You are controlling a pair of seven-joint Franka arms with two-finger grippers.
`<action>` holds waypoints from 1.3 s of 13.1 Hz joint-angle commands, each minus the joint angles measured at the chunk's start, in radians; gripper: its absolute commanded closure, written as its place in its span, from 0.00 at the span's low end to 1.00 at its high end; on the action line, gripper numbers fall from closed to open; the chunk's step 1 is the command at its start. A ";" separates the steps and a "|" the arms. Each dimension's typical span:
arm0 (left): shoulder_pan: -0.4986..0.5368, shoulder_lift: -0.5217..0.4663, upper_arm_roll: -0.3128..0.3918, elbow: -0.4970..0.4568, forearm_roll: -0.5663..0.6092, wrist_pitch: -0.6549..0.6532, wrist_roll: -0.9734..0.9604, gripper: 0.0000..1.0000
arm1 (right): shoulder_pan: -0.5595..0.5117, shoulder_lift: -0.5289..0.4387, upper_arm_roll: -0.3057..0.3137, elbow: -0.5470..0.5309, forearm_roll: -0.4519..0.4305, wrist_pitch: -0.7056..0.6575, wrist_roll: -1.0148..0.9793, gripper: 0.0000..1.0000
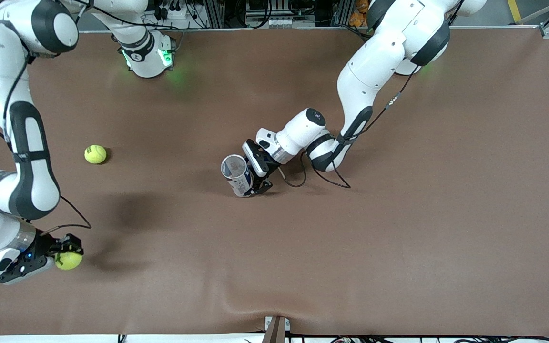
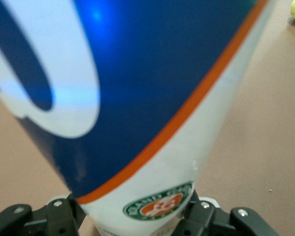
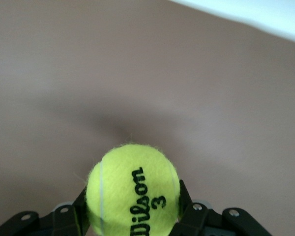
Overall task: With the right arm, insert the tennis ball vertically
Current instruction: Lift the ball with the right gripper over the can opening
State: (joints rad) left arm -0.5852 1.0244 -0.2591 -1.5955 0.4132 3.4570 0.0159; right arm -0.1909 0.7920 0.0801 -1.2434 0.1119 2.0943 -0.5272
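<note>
Your right gripper is pinching a fuzzy yellow-green tennis ball over the brown table's front corner at the right arm's end. Your left gripper clamps the blue-and-white tube can mid-table, and it looks tilted, so you could clip its rim. A spare yellow tennis ball lies nearer the right arm's base.

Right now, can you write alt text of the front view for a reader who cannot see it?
The right end effector grips a tennis ball above a brown table. At the table's middle, the left end effector holds an open tube at a tilt. A second ball lies loose toward the right arm's end.
</note>
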 commanded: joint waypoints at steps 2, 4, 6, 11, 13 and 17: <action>0.004 -0.007 0.003 -0.012 0.013 0.005 -0.008 0.24 | 0.083 -0.219 -0.003 -0.196 0.017 -0.117 0.220 0.73; 0.005 -0.007 0.003 -0.011 0.013 0.005 -0.008 0.24 | 0.126 -0.353 -0.003 -0.342 0.038 -0.118 0.336 0.74; 0.005 -0.007 0.003 -0.012 0.013 0.005 -0.010 0.24 | 0.163 -0.469 -0.003 -0.459 0.086 -0.160 0.438 0.74; 0.005 -0.006 0.003 -0.011 0.004 0.005 -0.010 0.24 | 0.321 -0.511 -0.002 -0.464 0.189 -0.293 0.855 0.74; 0.005 -0.003 0.003 -0.011 0.004 0.005 -0.010 0.24 | 0.416 -0.510 0.000 -0.444 0.221 -0.287 0.958 0.74; 0.005 -0.003 0.003 -0.011 0.004 0.005 -0.008 0.24 | 0.585 -0.475 -0.003 -0.387 0.181 -0.237 1.222 0.74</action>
State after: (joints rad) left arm -0.5826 1.0243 -0.2590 -1.5958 0.4132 3.4573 0.0144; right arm 0.3649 0.3073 0.0906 -1.6500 0.3052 1.8521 0.6084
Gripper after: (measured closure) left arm 0.242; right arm 0.326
